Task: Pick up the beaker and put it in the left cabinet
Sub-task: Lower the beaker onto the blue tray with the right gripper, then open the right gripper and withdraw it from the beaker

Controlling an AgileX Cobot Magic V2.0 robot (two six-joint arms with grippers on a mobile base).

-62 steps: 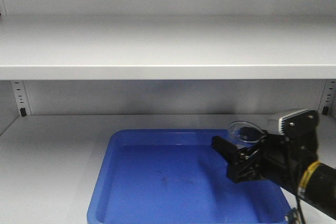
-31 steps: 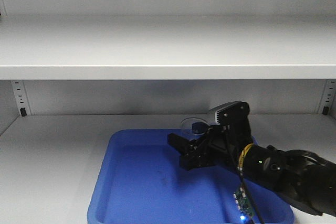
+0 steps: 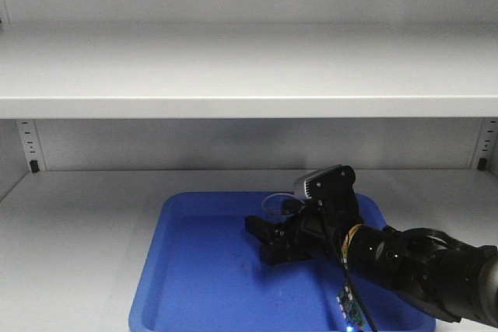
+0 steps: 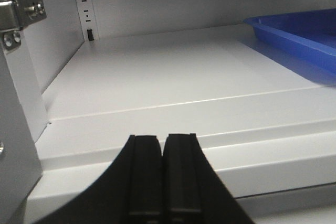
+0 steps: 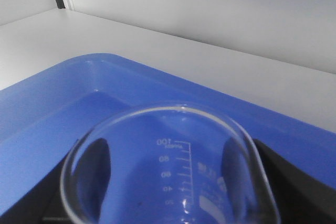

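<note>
The clear glass beaker (image 5: 168,166) with printed graduation marks sits between the black fingers (image 5: 92,169) of my right gripper (image 5: 165,187), which is shut on it. In the front view the beaker (image 3: 277,201) stands in the blue tray (image 3: 202,270), near the tray's middle, partly hidden behind the right gripper (image 3: 268,240). All of this is inside the left cabinet (image 3: 233,68), on its lower grey shelf (image 3: 78,215). My left gripper (image 4: 163,139) is shut and empty at the front lip of that shelf (image 4: 157,77), left of the tray (image 4: 299,30).
An upper shelf (image 3: 249,106) spans the cabinet overhead. Peg-hole strips (image 3: 28,145) run up the back corners. A door hinge (image 4: 18,17) and the cabinet side wall (image 4: 50,51) stand at the left. Bare shelf lies left of the tray.
My right arm has carried the beaker leftward, from the tray's right rim to near its middle, and a little lower. The tray has not moved.
</note>
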